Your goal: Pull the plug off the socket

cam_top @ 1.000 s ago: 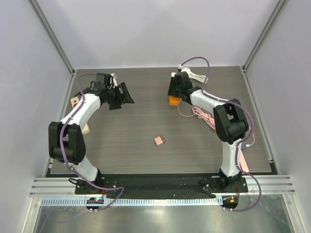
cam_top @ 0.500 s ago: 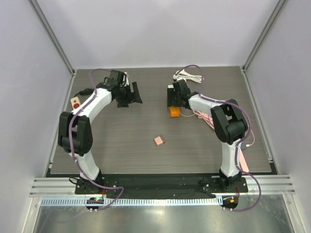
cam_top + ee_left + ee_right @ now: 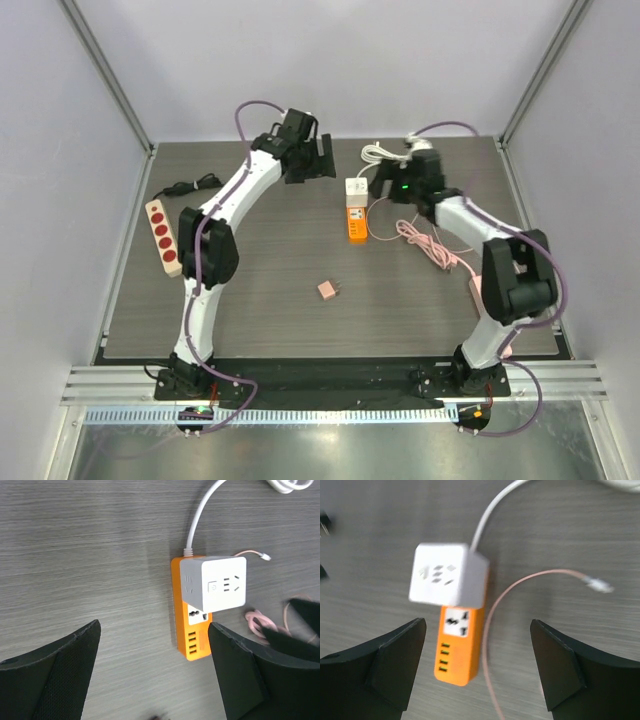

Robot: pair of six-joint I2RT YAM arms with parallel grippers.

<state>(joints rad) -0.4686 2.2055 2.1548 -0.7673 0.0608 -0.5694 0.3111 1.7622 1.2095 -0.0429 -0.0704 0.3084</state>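
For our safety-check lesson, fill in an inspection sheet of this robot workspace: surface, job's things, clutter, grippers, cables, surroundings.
Surface: dark wood-grain table, flat.
Job's things: white cube adapter seated on the far end of the orange socket block; not yet pulled off.
Clutter: small pink plug loose mid-table; wooden power strip with red sockets near the left edge.
Grippers: left gripper open, empty; right gripper open, empty, to the right of the block.
Cables: white cable bundled behind the block; pink cable looped to its right; black cord from the wooden strip.
Surroundings: pale walls, metal frame posts.
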